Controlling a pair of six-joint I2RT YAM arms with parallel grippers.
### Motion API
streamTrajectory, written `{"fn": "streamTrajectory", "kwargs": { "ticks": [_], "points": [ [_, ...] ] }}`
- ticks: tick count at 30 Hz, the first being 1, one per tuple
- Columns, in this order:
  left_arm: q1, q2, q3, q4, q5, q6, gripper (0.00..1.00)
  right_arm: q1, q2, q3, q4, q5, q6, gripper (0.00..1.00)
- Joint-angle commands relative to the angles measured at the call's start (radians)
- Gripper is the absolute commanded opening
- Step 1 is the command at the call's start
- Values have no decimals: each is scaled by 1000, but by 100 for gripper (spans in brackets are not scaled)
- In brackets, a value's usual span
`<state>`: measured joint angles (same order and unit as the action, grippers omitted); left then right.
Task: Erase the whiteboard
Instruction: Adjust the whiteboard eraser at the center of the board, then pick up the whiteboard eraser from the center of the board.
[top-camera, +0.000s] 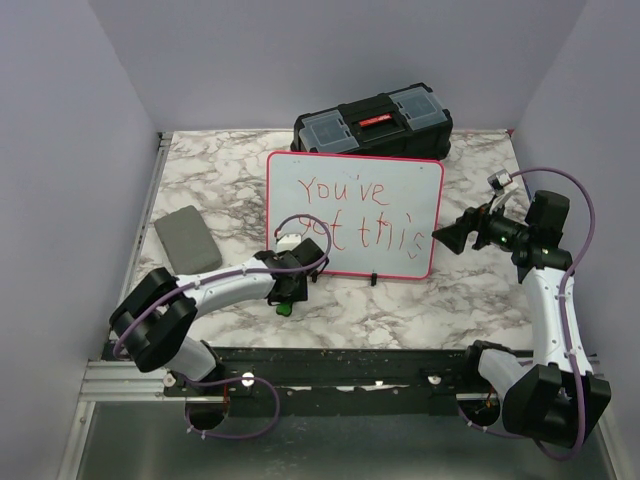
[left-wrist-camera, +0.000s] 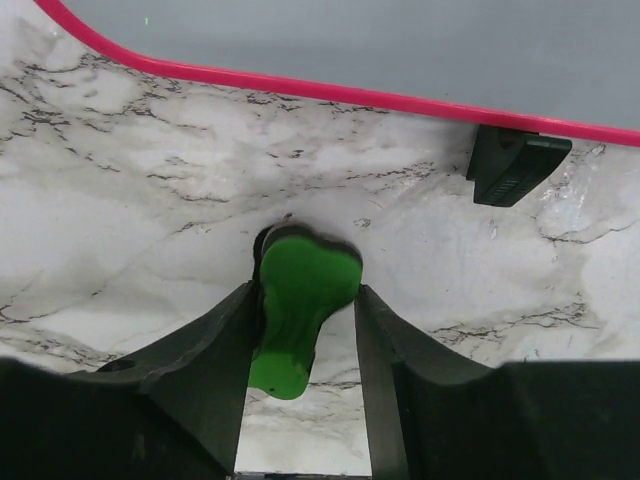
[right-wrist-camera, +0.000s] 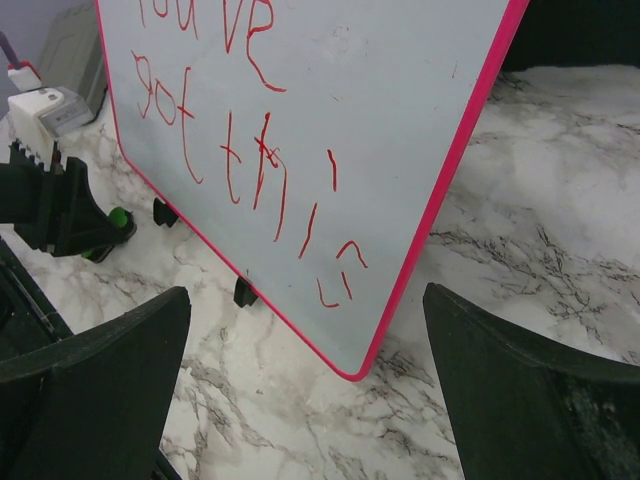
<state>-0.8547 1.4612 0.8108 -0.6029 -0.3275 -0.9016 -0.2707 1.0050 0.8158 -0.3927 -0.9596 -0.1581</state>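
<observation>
The whiteboard (top-camera: 355, 215) stands tilted on small black feet mid-table, pink-red rim, red handwriting "you've got this" across it (right-wrist-camera: 300, 120). Its lower rim (left-wrist-camera: 400, 98) crosses the top of the left wrist view. My left gripper (top-camera: 287, 300) is low on the table just in front of the board's lower left corner. Its fingers (left-wrist-camera: 305, 290) are partly open around a small green eraser (left-wrist-camera: 300, 300) that rests on the marble. My right gripper (top-camera: 445, 238) hovers at the board's lower right corner, jaws wide open (right-wrist-camera: 305, 295) with nothing between them.
A black toolbox (top-camera: 372, 125) sits behind the board. A grey flat pad (top-camera: 187, 238) lies at the left. One black foot (left-wrist-camera: 512, 165) of the board is just ahead of the left gripper. Purple walls enclose the marble table (top-camera: 480, 290).
</observation>
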Motion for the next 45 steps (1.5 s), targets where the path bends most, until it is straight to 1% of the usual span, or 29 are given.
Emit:
{"fn": "streamTrajectory", "kwargs": {
  "ticks": [1, 5, 8, 14, 15, 17, 27, 28, 29, 30, 31, 32, 33, 36, 39, 41, 45],
  "points": [
    [3, 20, -18, 49, 40, 6, 46, -9, -14, 2, -16, -27, -8, 100],
    [5, 30, -38, 56, 55, 15, 51, -9, -13, 2, -17, -28, -9, 100],
    [5, 38, -44, 60, 59, 27, 50, -9, -14, 2, -17, -27, -9, 100],
    [11, 52, -43, 39, 44, 54, 46, -10, -14, 3, -17, -25, -8, 100],
    [11, 56, -49, 38, 45, 56, 45, -11, -14, 3, -17, -25, -9, 100],
    [11, 57, -67, 51, 56, 56, 38, -10, -14, 3, -16, -25, -8, 100],
    [11, 65, -110, 69, 69, 49, 37, -10, -13, 3, -17, -25, -8, 100],
    [11, 60, -118, 78, 73, 49, 33, -10, -13, 2, -16, -25, -9, 100],
    [11, 56, -125, 85, 78, 47, 26, -12, -13, 2, -16, -23, -8, 100],
    [10, 52, -131, 92, 80, 46, 17, -12, -14, 2, -16, -22, -9, 100],
    [11, 47, -136, 93, 78, 42, 4, -12, -15, 3, -16, -24, -9, 100],
    [11, 40, -141, 93, 76, 37, 0, -12, -13, 2, -16, -25, -9, 100],
    [11, 28, -147, 95, 75, 36, 0, -12, -13, 2, -15, -25, -8, 100],
    [10, -26, -159, 97, 63, 33, 0, -13, -13, 2, -15, -26, -9, 100],
    [4, -126, -173, 115, 53, 47, 0, -13, -13, 1, -15, -27, -9, 100],
    [-2, -216, -192, 148, 56, 70, 0, -13, -13, 1, -16, -25, -12, 100],
    [-10, -477, -276, 292, 107, 146, 0, -15, -18, -3, -15, -13, -24, 100]
  ]
}}
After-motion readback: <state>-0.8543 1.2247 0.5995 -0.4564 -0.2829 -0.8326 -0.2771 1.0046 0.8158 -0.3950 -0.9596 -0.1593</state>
